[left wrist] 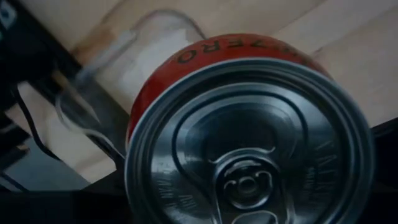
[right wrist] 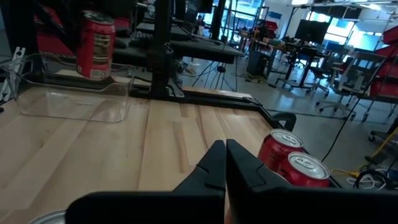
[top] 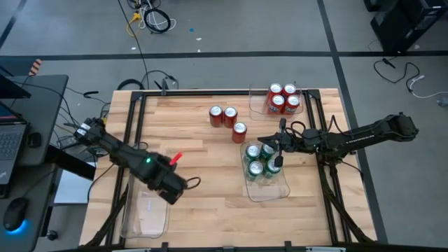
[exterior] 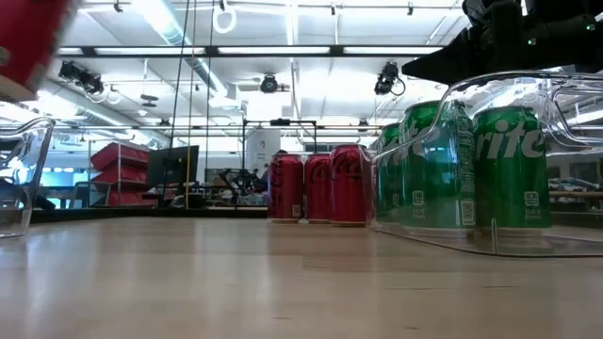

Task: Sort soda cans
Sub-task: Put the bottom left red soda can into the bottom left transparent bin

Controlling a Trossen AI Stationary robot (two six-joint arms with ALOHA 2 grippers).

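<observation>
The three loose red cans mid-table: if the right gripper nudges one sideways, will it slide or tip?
The three red cans stand upright on smooth wood, so a low push would probably slide one. A push near the rim may tip it, being tall and narrow. Once down, its round body would likely roll. Two nearly touch, so one might bump its neighbour.

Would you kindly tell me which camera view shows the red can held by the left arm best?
The right wrist view: the held red can shows whole and upright above the empty clear bin. The left wrist view fills with its silver top, the low view catches a blurred red corner, and the high view hides it under the left claw.
</observation>
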